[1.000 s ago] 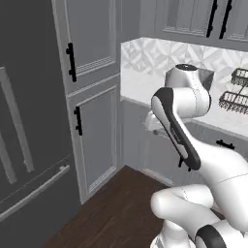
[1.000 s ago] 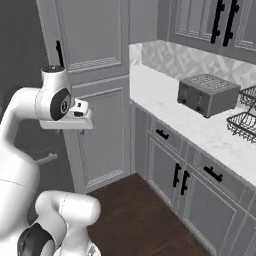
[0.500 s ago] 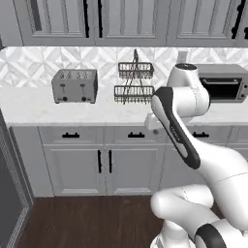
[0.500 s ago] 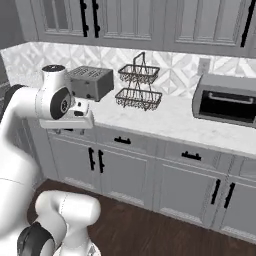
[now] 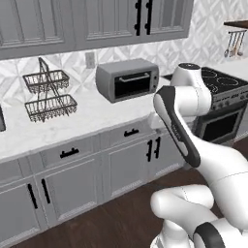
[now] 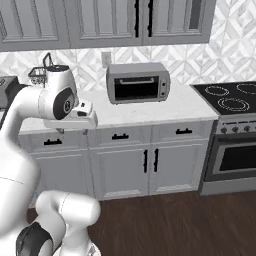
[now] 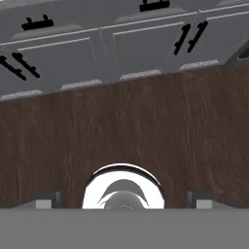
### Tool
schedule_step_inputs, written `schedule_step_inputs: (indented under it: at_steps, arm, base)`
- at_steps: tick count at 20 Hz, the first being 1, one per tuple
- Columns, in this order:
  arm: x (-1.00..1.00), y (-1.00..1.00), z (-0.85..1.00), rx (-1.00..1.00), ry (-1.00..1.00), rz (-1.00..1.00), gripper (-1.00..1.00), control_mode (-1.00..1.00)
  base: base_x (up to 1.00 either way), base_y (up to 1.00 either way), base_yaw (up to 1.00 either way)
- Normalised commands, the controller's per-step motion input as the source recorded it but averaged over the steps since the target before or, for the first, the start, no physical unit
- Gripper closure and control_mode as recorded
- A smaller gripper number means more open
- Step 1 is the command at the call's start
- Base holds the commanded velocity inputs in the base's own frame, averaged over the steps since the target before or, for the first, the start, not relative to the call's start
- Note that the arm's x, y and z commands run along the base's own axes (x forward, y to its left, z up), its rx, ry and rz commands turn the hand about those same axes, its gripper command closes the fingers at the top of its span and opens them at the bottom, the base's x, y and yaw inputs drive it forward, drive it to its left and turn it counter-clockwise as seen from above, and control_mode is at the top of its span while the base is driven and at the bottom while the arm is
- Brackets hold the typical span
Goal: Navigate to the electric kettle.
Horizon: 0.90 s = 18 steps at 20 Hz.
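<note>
- The pincer [image 7: 122, 201] is empty, its two tips spread wide apart. It points down at the floor [image 7: 121, 126], tucked in for driving and not reaching for anything, which suits a task of travel alone.
- The arm is folded close over the base, in front of and left of the toaster oven [image 6: 138, 82], clear of the worktop [image 6: 150, 111].
- I cannot tell where the electric kettle stands. My guess is that it lies further along the worktop, so the base has more driving to do.
- The toaster oven sits at the back of the pale worktop. A two-tier wire basket [image 5: 48, 92] is well to its left and the stove [image 6: 230, 97] is to its right.
- Grey cupboard doors [image 6: 120, 165] run below the toaster oven, wall cupboards [image 6: 100, 20] hang above it, and the floor is dark wood.
</note>
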Motion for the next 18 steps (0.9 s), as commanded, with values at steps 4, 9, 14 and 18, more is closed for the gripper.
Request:
schedule_step_inputs:
  at_steps: [4, 9, 14, 18]
  arm:
    - [0.00, 0.00, 0.00, 0.00, 0.00, 0.00, -1.00, 1.00]
    - [0.00, 0.00, 0.00, 0.00, 0.00, 0.00, -1.00, 1.00]
    - [0.00, 0.00, 0.00, 0.00, 0.00, 0.00, -1.00, 1.00]
    - [0.00, 0.00, 0.00, 0.00, 0.00, 0.00, -1.00, 1.00]
  base:
    - [0.26, -0.25, -0.60]
    - [0.37, -0.40, -0.60]
    - [0.50, -0.44, -0.54]
    - [0.51, -0.34, -0.53]
